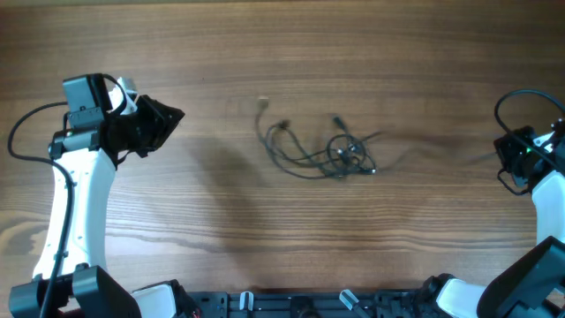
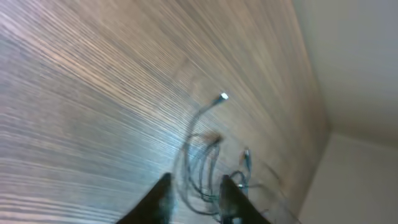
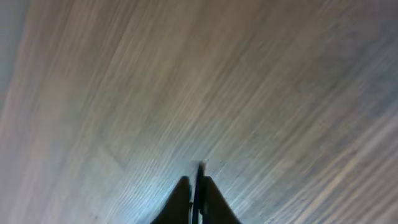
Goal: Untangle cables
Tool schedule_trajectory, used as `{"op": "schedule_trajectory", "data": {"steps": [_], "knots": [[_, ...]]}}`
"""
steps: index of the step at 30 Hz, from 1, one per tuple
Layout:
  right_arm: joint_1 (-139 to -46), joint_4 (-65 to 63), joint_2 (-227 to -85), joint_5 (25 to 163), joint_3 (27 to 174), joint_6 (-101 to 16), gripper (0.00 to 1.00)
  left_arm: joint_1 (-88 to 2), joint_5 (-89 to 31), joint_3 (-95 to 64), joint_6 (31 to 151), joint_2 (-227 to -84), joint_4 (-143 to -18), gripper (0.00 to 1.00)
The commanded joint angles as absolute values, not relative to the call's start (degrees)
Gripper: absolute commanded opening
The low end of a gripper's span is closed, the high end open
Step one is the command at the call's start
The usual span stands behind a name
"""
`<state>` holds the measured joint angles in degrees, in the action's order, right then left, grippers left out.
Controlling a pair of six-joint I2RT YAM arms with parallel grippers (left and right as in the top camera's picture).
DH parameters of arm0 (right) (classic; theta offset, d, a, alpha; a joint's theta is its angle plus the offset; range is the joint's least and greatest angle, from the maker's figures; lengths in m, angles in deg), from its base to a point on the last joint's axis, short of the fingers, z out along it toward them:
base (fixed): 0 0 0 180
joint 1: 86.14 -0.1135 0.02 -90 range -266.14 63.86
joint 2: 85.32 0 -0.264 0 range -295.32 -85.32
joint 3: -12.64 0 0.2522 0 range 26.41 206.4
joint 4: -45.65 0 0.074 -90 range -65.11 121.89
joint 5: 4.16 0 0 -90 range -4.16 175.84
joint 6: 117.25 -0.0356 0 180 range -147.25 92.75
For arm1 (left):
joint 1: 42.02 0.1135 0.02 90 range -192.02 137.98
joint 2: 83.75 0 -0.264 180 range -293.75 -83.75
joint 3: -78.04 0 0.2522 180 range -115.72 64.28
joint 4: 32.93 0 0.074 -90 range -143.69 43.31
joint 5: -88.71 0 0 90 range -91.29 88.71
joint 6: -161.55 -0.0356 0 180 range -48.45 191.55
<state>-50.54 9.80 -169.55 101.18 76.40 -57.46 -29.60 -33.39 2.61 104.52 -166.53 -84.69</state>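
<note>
A wooden table (image 1: 221, 53) seen from above, with a small tangle of thin black cables (image 1: 322, 152) lying near its middle, loops crossing over one another and a pale plug end (image 2: 224, 96) trailing off at the far left of the bundle. The left hand (image 2: 196, 186) hovers over the left side of the table, well apart from the tangle, its fingers spread partway and holding nothing; its own camera looks toward the cords. The right hand (image 3: 196, 180) sits at the far right edge, also well apart, fingers pressed almost together on a cable end, over bare wood. The likely trouble is a one-handed pull: with only the right hand holding a cable, the light bundle would probably slide whole rather than loosen. The left hand's modest spread could also pinch several crossing strands at once and draw the knot tighter. Because the cords lie flat, the fingertips may scrape the wood or close on nothing.
</note>
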Motion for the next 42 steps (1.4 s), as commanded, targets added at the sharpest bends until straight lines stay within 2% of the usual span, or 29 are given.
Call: {"op": "schedule_trajectory", "data": {"steps": [1,2,4,6,9,15,23,25,27,29,35,42], "knots": [[-52.2,9.8,-170.2,112.0,76.5,-51.4,0.39,-33.9,-31.2,2.2,105.5,-165.2,-84.7,0.52],[-53.2,9.4,-170.2,115.3,76.5,-49.4,0.54,-35.8,-31.2,2.2,105.5,-165.2,-84.6,0.64],[-55.7,8.4,-170.2,118.1,76.5,-46.9,0.84,-39.2,-31.2,2.2,105.5,-165.2,-84.4,0.77],[-60.5,7.0,-170.2,118.3,76.5,-43.6,0.99,-44.8,-31.1,2.2,105.5,-165.8,-82.8,1.00],[-65.8,6.2,-170.2,118.3,76.5,-41.5,1.00,-50.1,-27.6,2.2,105.8,-167.0,-81.3,1.00],[-77.2,4.8,-170.2,115.8,76.5,-39.5,1.00,-57.8,-19.4,2.2,115.7,-169.9,-80.7,1.00],[-81.8,7.1,-172.0,109.4,76.5,-38.0,1.00,-65.7,-19.4,2.2,115.8,-173.7,-78.0,1.00],[-81.8,4.0,-173.0,101.4,76.5,-46.1,1.00,-67.0,-19.3,2.2,115.8,-174.5,-76.9,1.00],[-81.7,-6.3,-174.0,84.3,76.5,-65.4,1.00,-67.9,-19.2,2.2,115.8,-175.3,-76.6,1.00],[-81.7,-12.6,-174.4,76.7,76.5,-71.6,0.99,-68.1,-19.2,2.2,115.8,-175.6,-76.8,1.00],[-81.7,-17.7,-172.5,72.4,77.2,-72.5,1.00,-68.1,-19.2,2.2,115.8,-175.6,-76.9,1.00],[-81.7,-28.1,-166.5,82.6,86.7,-72.2,1.00,-68.1,-19.2,2.2,115.8,-175.6,-76.8,1.00]]}}
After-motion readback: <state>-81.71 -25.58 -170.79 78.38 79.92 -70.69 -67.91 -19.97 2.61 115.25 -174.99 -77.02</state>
